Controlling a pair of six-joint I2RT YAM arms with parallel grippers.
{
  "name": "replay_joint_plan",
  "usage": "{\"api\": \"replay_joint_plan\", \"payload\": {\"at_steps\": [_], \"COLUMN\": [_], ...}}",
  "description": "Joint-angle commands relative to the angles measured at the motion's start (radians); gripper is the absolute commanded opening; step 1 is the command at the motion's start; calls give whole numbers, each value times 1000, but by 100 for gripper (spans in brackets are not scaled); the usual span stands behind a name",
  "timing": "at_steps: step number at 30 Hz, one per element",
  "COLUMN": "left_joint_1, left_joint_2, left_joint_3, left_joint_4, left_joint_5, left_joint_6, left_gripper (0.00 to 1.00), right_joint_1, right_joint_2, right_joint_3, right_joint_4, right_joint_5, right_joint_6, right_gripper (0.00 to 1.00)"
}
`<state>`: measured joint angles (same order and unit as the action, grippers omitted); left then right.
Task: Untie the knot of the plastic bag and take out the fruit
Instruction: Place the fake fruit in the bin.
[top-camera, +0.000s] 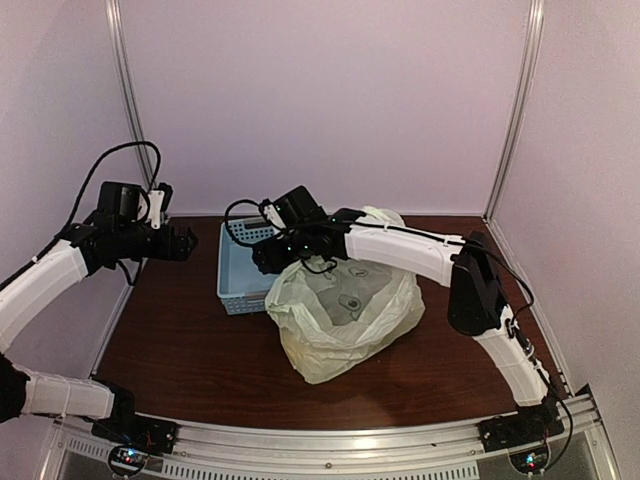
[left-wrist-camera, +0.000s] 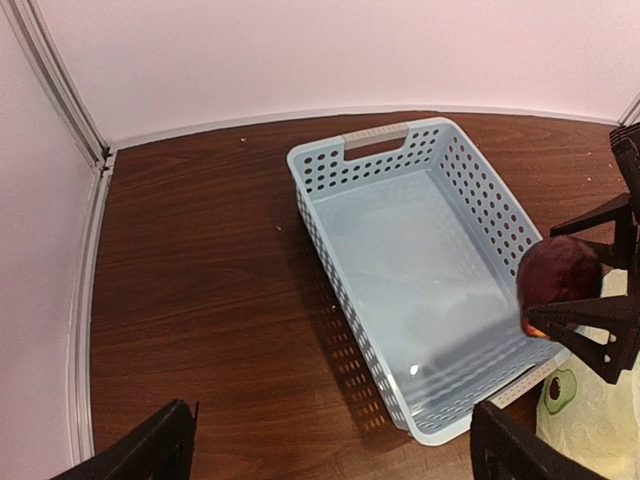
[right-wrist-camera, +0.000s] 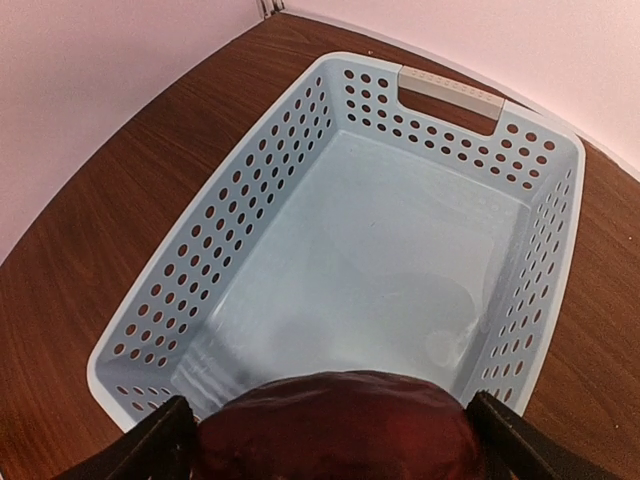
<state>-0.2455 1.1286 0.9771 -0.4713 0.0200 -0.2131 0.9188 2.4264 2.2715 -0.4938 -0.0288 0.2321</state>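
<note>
Item: dark red round fruit (right-wrist-camera: 335, 425), in opening right gripper (right-wrist-camera: 335, 455), directly above light blue perforated plastic basket (right-wrist-camera: 250, 200), probably for drop-off. Pale yellow-green plastic bag (top-camera: 330, 345): to right of gripper, mouth slack. Left gripper (left-wrist-camera: 335, 445): wide, empty, off to side.

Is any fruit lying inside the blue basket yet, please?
No, the basket is empty; the dark red fruit sits between the right jaws.
</note>
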Motion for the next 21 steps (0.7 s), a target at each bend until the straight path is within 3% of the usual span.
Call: {"api": "replay_joint_plan", "payload": {"at_steps": [1,11,21], "left_joint_1": [3,3,3], "left_joint_2": [-22,-46,-89], "left_joint_3": [-2,-9,-39], "left_joint_4": [38,49,110], "left_joint_5": [28,52,167], "left_joint_6": [19,22,36], "left_gripper": [98,97,97], "right_joint_1": [2,7,68], "right_joint_2": [-8,-42,-222], "right_joint_3": [27,29,-7], "right_joint_4": [-2,12,14], "right_joint_5": [-17,-40,-44], "right_joint_6": [-3,1,-68], "right_gripper": [96,98,97]}}
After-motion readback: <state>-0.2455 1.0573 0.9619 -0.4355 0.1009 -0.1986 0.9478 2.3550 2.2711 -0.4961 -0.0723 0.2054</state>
